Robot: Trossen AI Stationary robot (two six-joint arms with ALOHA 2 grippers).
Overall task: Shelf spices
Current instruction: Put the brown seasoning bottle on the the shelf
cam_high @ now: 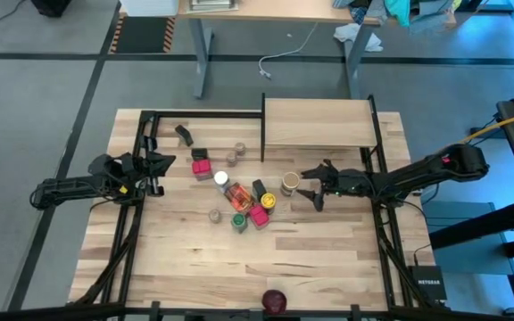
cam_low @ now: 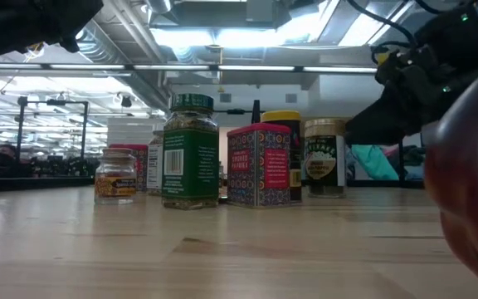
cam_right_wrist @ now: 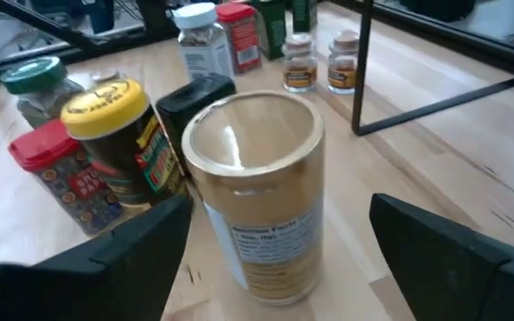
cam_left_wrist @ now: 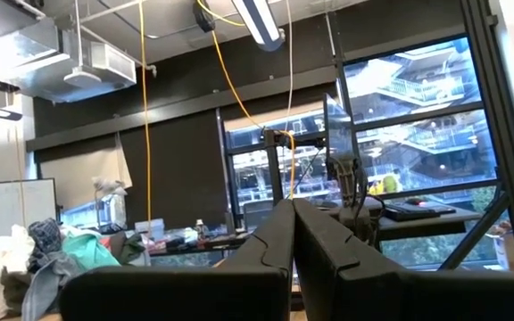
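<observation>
The right gripper [cam_right_wrist: 275, 241], jaws apart, is just short of the tan-lidded jar [cam_right_wrist: 261, 192] near the shelf [cam_high: 318, 122]; it should close squarely, mid-height. The left gripper [cam_high: 159, 165] waits, jaws together.

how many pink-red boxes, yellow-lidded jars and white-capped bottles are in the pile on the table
pink-red boxes: 2
yellow-lidded jars: 1
white-capped bottles: 1
total: 4
</observation>
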